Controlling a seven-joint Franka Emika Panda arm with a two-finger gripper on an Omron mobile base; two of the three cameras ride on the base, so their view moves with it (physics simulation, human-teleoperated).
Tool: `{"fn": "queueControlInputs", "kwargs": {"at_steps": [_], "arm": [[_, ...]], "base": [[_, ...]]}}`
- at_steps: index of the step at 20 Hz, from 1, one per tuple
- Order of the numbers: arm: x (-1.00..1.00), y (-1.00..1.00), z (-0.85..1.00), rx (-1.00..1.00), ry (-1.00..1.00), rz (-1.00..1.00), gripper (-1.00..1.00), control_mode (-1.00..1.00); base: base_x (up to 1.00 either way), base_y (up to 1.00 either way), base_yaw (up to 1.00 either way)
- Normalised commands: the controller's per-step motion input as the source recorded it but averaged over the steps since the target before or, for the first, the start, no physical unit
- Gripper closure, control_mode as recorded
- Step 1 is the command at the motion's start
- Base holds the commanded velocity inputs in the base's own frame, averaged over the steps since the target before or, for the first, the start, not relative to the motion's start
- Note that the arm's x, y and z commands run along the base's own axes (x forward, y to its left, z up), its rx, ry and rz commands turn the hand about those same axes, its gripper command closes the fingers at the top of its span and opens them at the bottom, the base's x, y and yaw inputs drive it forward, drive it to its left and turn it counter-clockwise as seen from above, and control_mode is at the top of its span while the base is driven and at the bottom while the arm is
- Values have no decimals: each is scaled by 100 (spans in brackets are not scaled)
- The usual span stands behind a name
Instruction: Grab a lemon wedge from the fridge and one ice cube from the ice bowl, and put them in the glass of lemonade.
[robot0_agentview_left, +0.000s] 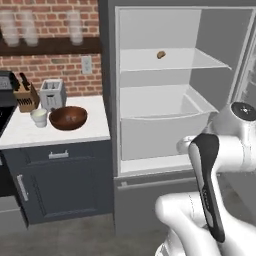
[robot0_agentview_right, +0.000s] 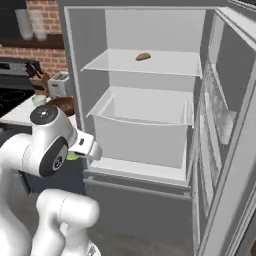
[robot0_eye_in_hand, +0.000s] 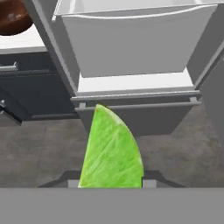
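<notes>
Lemon wedge (robot0_eye_in_hand: 111, 151) is showing bright yellow-green, faintly veined, pinched in the closed tool (robot0_eye_in_hand: 111, 181). Its base at 6 o'clock is getting cut off, between the fingertips.

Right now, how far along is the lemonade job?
Done: the fridge stands open and the lemon wedge is out of it, gripped in the gripper in front of the fridge drawer. In hand: carrying the wedge toward the counter. Left: drop it into the glass of lemonade, then take one cube from the ice bowl beside it and add that.
</notes>
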Motion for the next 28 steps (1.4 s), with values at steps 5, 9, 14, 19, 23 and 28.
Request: {"fn": "queueControlInputs", "kwargs": {"at_steps": [5, 9, 14, 19, 23, 28], "arm": [[0, 0, 0, 0, 0, 0, 100, 100], [0, 0, 0, 0, 0, 0, 100, 100], [0, 0, 0, 0, 0, 0, 100, 100], [0, 0, 0, 0, 0, 0, 100, 100], [0, 0, 0, 0, 0, 0, 100, 100], [23, 1, 0, 0, 0, 0, 100, -100]], "base": [[19, 100, 0], [78, 100, -3], [99, 100, -9], [100, 97, -10], [74, 56, -8], [9, 4, 0]]}}
